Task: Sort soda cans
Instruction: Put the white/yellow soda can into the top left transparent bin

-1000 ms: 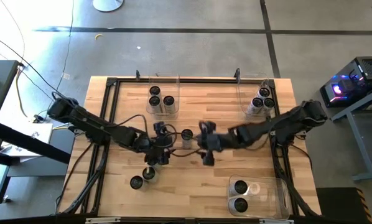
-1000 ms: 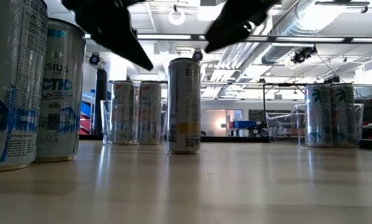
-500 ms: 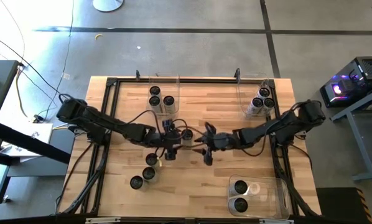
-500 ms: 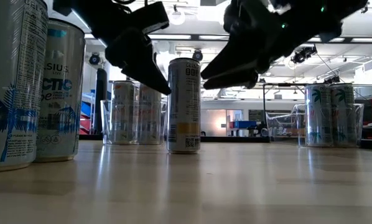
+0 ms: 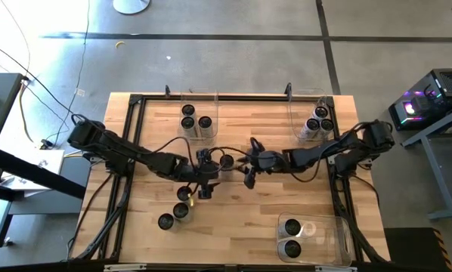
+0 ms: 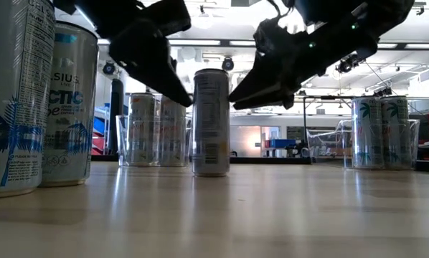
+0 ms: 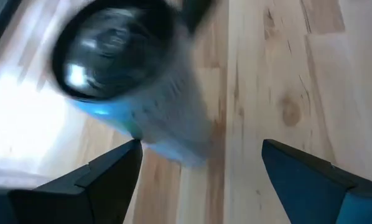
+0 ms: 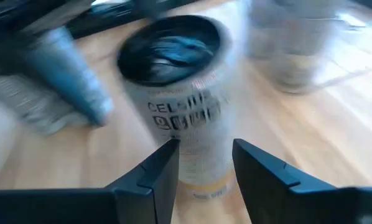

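Observation:
A slim silver soda can [image 5: 226,161] with a dark top stands upright on its base at the table's middle. It also shows in the low view [image 6: 211,122], and its side carries a blue band in the left wrist view [image 7: 130,81]. My left gripper [image 5: 205,172] is just left of it, slanting down and wide open [image 7: 201,146], with the can ahead and to one side of the gap. My right gripper [image 5: 246,162] comes from the right. Its fingers [image 8: 206,144] are narrowly apart at the can's upper side. My left gripper has one fingertip [image 6: 188,100] beside the can's upper left side; I cannot tell whether it touches. My right gripper points slanting down from the table's right, its fingertip [image 6: 236,98] at the can's upper right side; I cannot tell whether it touches.
Three loose cans [image 5: 179,208] stand near-left of my left gripper. A clear bin [image 5: 199,97] at the far edge holds three cans. Another bin [image 5: 305,100] at the far right holds several. A third bin [image 5: 339,236] at the near right holds two.
My right gripper has come down and toward the table's left, rolling as it went, until its tips stand beside the middle can. My left gripper has sunk a little and gone toward the table's right, closer to the same can.

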You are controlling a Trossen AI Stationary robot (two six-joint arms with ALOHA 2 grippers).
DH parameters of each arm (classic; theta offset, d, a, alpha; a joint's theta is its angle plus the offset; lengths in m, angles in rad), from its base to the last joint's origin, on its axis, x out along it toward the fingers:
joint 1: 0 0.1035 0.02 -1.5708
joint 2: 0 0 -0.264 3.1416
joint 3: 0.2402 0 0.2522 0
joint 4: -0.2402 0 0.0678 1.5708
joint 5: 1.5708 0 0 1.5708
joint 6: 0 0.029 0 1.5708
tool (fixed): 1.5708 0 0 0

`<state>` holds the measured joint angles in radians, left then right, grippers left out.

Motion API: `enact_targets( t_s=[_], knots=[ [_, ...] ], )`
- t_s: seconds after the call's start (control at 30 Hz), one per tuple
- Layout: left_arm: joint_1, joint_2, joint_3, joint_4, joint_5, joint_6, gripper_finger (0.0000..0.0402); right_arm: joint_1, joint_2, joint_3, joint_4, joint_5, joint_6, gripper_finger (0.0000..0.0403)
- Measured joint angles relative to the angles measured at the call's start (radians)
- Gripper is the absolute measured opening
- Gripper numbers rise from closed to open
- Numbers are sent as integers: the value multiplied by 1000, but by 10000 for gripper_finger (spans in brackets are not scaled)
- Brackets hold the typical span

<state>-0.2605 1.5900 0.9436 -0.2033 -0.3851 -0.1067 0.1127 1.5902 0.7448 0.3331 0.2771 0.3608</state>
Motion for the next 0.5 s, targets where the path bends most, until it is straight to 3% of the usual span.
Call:
enact_targets(
  t_s=[0.23, 0.5],
  knots=[
    [-7, 1, 0, -95, -68, -64, 323, -16, -1, 0, -84, 27, 98, 146],
    [51, 53, 0, 12, -67, 70, 323, -5, 44, 0, 6, -187, -13, 146]
  ],
)
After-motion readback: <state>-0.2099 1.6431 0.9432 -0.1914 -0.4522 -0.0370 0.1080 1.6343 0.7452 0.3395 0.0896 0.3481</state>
